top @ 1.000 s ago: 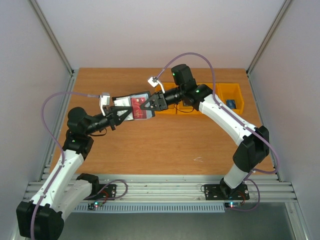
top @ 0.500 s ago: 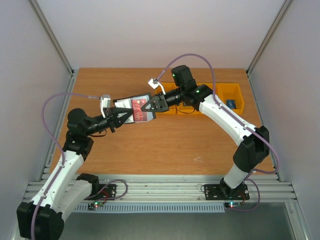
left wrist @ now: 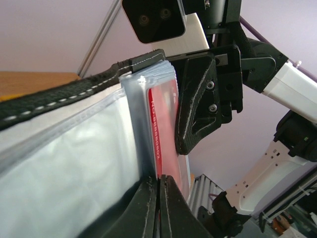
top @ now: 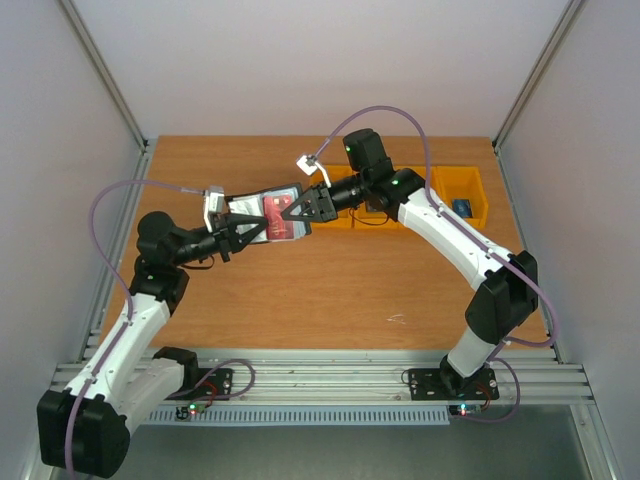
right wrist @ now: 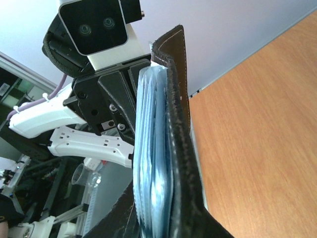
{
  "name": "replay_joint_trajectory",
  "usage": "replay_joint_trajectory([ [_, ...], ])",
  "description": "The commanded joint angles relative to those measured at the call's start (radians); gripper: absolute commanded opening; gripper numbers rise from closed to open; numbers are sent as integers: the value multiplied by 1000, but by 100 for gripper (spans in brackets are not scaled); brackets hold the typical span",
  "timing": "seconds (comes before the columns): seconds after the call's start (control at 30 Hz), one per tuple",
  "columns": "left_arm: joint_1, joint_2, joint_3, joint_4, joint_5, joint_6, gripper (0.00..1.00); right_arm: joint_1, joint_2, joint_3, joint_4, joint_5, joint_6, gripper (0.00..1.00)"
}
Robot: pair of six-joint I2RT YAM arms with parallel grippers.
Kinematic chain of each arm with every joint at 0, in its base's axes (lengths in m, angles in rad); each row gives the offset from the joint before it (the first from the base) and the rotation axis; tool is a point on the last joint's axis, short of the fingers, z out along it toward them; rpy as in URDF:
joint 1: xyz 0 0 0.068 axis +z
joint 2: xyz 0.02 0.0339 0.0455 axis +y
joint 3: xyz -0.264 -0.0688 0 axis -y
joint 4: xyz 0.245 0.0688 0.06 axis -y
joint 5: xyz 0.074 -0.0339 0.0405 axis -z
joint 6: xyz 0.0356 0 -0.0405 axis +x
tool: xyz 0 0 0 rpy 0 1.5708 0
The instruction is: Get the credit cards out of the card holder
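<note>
Above the far half of the bench [top: 330, 290], a little left of its middle, the top view shows the card holder [top: 248, 208] held in the air and spread open between the two arms. The left claw [top: 262, 226] reaches in from the left and the right claw [top: 290, 212] from the right, their black tips almost meeting at the holder. A red credit card [top: 276, 214] shows against the holder's pale inner face, right where the tips meet. Two yellow bins [top: 458, 174] stand along the far right edge of the bench, the left one showing just beside the holder's right end; the right arm covers part of the nearer one.

From the left wrist, the left claw is closed, its two fingertips [left wrist: 148, 208] pressed together on the lower edge of the red credit card, which stands on edge in a stack of clear sleeves [left wrist: 64, 163]. The holder's black stitched cover runs along the top of the sleeves. One black finger of the right claw lies flat against the far side of the stack, touching the outermost sleeve beside the red card.

From the right wrist, the right claw [right wrist: 158, 225] is nearly closed and grips the card holder by its cover and the bluish sleeves together, the holder standing upright between the jaws. The left claw sits just behind the sleeves, under its white wrist camera [right wrist: 94, 29]. Whether other cards sit in the sleeves cannot be told.
</note>
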Motion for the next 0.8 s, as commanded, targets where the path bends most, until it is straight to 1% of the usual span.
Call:
replay_joint_trajectory([
  [0.0, -6, -17, 11, 49, 32, -7, 0, 22, -7, 45, 39, -78, -8, 7],
  [0.17, 9, -34, 0, 33, -14, -15, 0, -5, -19, 41, -22, -64, -40, 23],
  [0.27, 15, -34, -4, 41, -16, -21, 0, -8, -23, 40, -68, -65, -68, 27],
  [0.47, 22, -41, -8, 37, -18, -25, 0, -39, -53, 6, -90, -74, -80, 32],
  [0.63, 24, -43, -11, 31, -19, -26, 0, -55, -62, 7, -156, -68, -115, 19],
  [0.77, 25, -49, -13, 16, -19, -13, 0, -69, -75, -1, -168, -64, -118, 4],
])
